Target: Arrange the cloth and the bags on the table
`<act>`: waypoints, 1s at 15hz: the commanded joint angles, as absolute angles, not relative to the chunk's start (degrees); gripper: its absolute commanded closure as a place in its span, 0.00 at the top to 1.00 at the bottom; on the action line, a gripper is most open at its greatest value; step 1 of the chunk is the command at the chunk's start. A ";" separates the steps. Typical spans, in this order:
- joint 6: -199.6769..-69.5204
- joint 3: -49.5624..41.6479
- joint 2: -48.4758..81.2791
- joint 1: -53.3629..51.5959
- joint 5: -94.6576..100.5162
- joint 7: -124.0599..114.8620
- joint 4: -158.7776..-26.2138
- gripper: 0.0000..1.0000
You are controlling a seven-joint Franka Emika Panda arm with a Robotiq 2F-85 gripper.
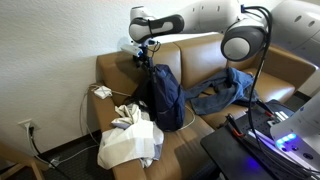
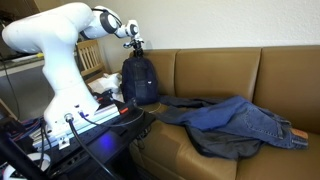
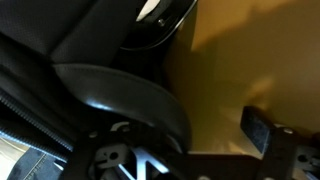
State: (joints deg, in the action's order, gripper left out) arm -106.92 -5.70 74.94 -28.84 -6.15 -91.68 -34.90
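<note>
Wrist view is mostly showing dark backpack (image 3: 100, 50) fabric against the brown couch (image 3: 230, 70). Only one finger (image 3: 258, 130) is showing, but honestly the claw (image 1: 143, 57) isn't clamping anything, just hanging open. In both exterior views it's sitting right at the backpack's top. I'm guessing the bag is standing upright against the backrest by itself instead of slumping. The denim cloth (image 2: 235, 122) is lying spread out to the right of the backpack, touching its base. A white bag (image 1: 130, 140) is sagging at the left near end, probably waiting its turn.
</note>
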 commanded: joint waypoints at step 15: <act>-90.95 -14.66 47.98 -22.05 -3.48 -105.89 -34.21 1.00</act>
